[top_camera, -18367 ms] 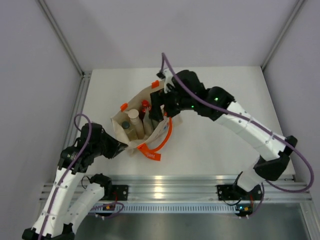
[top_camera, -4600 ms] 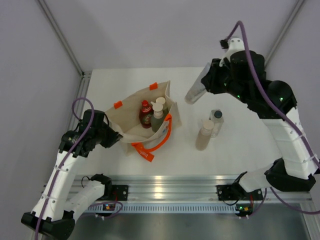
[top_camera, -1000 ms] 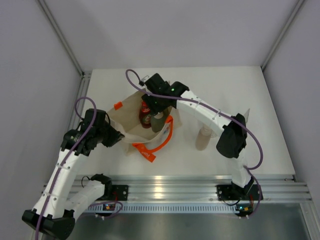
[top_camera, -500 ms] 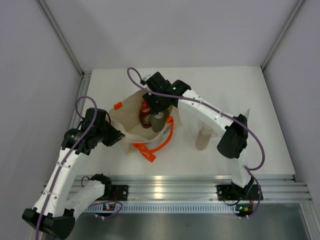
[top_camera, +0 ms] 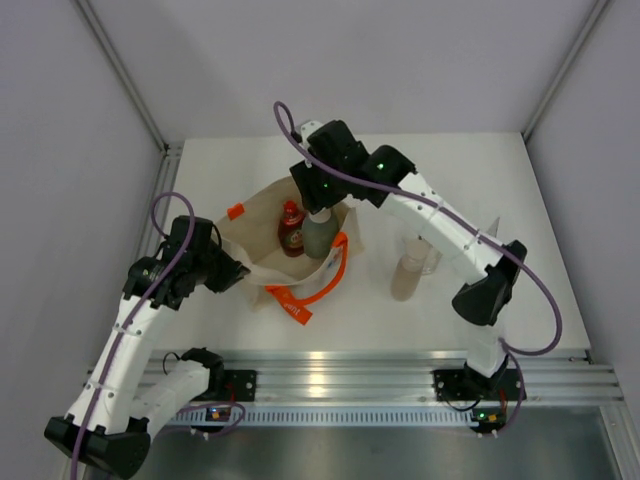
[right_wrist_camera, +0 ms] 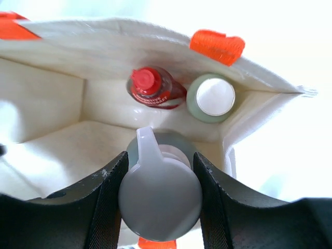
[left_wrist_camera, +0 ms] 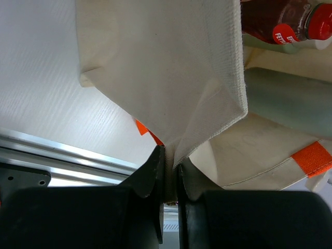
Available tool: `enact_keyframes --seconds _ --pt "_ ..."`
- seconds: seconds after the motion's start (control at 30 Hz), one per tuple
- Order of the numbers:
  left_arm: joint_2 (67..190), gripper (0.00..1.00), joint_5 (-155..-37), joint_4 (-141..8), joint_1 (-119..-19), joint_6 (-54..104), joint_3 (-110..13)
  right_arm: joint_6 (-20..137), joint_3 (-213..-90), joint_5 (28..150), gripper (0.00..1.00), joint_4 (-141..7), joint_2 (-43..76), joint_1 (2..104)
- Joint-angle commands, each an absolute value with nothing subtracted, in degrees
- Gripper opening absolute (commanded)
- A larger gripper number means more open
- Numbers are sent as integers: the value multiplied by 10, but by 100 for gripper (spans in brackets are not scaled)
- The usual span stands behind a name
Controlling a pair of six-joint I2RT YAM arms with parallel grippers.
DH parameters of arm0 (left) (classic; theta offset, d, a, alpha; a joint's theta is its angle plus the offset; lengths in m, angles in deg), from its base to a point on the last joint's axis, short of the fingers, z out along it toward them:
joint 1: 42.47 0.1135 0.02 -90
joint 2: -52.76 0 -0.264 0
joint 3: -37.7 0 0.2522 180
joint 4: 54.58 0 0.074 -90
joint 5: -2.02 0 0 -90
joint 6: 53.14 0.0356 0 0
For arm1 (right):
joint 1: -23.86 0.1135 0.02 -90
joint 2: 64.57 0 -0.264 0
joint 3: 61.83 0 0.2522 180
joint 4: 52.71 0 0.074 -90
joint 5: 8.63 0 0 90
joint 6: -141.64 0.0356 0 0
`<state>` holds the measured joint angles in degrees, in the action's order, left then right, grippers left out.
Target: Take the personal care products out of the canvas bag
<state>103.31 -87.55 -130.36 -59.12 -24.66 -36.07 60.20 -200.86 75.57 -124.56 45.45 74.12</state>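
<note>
Two bottles [top_camera: 408, 278] stand on the table [top_camera: 470, 170], right jaws clamp a third bottle [top_camera: 320, 236], left jaws pinch the canvas bag [top_camera: 258, 222], and a green bottle [right_wrist_camera: 210, 97] is left inside.

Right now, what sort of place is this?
Probably a robot test cell: a white tabletop boxed in by blank grey panels, an aluminium rail carrying two arm bases, and a beige canvas tote with orange handles.

Your 2 arms, the left arm [top_camera: 120, 350] and the right arm [top_camera: 440, 220], are white with black joints. A purple cable [top_camera: 153, 218] runs along each.
</note>
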Motion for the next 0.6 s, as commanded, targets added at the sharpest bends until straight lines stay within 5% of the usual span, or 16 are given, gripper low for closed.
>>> enact_keyframes --seconds 0.0,0.57 --pt "1044 0 -854 -1292 -587 -244 -362 617 -2080 781 0 -1206 368 747" --pt "1039 0 -847 -1292 -588 -252 -364 653 -2091 797 0 -1218 215 745"
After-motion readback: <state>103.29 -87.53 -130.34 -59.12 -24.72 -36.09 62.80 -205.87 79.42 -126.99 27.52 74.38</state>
